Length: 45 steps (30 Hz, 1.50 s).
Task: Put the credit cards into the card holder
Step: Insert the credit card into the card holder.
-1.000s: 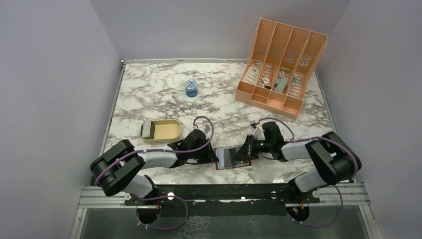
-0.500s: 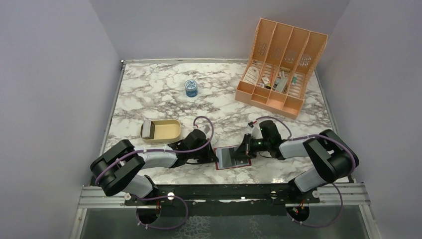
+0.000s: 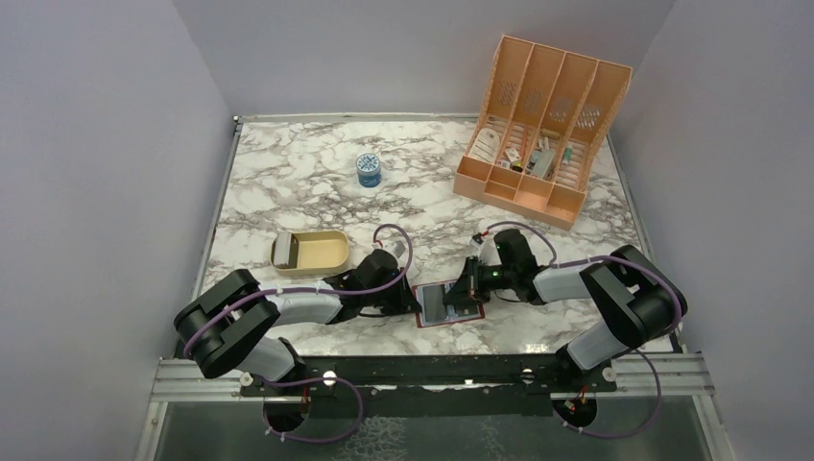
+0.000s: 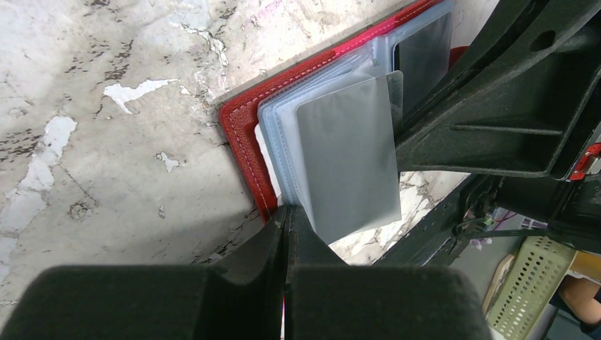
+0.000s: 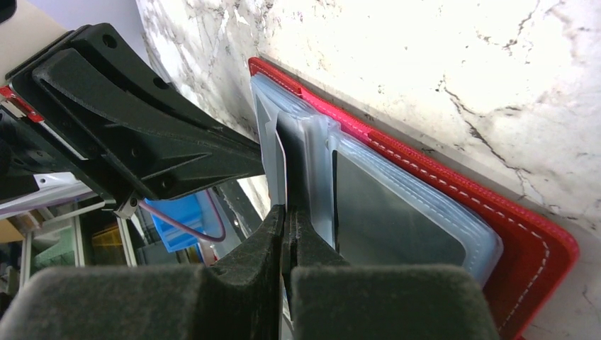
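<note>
The red card holder lies open near the table's front edge, its pale blue pockets fanned up. My left gripper is shut at the left edge of the holder, pinching a pocket leaf, as far as I can tell. My right gripper is shut on a grey credit card that stands edge-on in a pocket. A black card shows inside another pocket. More credit cards sit stacked in the left end of a tan tray.
The tan tray lies left of the holder behind my left arm. A small blue jar stands mid-table. A peach slotted organizer holding small items stands at the back right. Grey walls close in both sides.
My right gripper has slid a little to the left over the holder, taking the grey card with it. The left arm has not moved.
</note>
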### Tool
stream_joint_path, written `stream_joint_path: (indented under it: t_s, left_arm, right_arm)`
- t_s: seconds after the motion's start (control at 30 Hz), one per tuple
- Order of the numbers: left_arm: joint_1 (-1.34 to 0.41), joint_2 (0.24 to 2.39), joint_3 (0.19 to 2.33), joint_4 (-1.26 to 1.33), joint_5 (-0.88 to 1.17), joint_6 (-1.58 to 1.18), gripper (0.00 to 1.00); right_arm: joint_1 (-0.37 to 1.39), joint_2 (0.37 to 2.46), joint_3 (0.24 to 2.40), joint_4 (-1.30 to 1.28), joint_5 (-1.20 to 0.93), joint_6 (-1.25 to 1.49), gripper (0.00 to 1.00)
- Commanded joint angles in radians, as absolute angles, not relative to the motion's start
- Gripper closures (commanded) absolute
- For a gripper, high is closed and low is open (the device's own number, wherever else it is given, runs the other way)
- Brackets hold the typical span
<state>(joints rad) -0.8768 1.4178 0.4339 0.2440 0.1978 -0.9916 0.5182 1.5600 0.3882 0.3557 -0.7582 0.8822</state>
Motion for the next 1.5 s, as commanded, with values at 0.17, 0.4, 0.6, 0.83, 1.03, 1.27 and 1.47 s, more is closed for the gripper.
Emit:
stream_joint_path:
  t_s: [0.17,0.4,0.6,0.83,1.03,1.27,1.47]
  left_arm:
    - [-0.887,1.455,0.438,0.195,0.181,-0.957,0.99]
    - [-0.887,1.454,0.458,0.13,0.141,-0.929,0.99]
    - [-0.887,1.435,0.477,0.069,0.104,-0.909,0.99]
    - [-0.887,1.409,0.489,0.04,0.072,-0.902,0.99]
    - [-0.887,1.411,0.485,0.048,0.074,-0.899,0.98]
    - [-0.887,1.421,0.483,0.06,0.077,-0.892,0.98]
    - [-0.888,1.426,0.479,0.061,0.077,-0.888,0.98]
  right_arm:
    - [0.532,1.575,0.407,0.315,-0.751,0.839,0.99]
    - [0.532,1.495,0.45,0.186,-0.73,0.779,0.99]
    - [0.531,1.38,0.479,0.021,-0.633,0.715,0.99]
    - [0.531,1.362,0.46,0.027,-0.64,0.723,0.99]
    - [0.531,1.42,0.477,0.06,-0.653,0.715,0.99]
    - [0.53,1.512,0.521,0.086,-0.671,0.687,0.99]
    - [0.531,1.562,0.556,0.08,-0.677,0.665,0.99]
